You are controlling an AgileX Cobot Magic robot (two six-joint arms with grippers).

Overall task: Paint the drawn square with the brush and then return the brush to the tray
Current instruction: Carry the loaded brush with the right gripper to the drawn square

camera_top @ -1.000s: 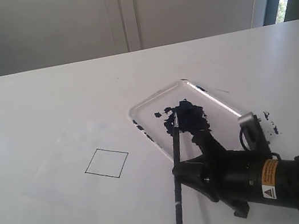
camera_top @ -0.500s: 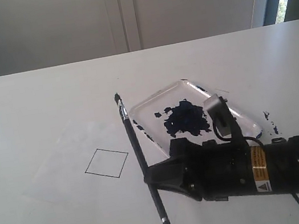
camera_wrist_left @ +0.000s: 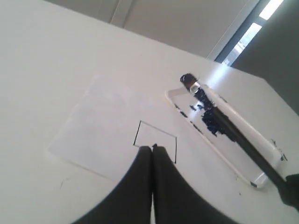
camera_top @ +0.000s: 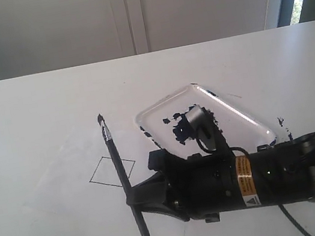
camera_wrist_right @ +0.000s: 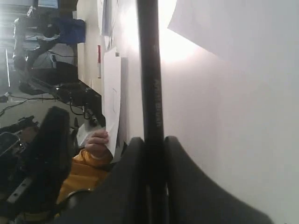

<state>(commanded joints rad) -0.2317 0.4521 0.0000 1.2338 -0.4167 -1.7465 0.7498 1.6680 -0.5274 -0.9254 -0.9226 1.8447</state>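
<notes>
Brush — in right hand — hides one corner of square.

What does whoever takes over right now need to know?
Left gripper: shut, empty, pointed toward the drawn square.
Right gripper: shut on the brush mid-handle; the tip lies past the square over the paper sheet, contact unclear.
The tray: right of the sheet.
Done: brush picked up.
Left: paint the blank square, return brush to tray.
</notes>
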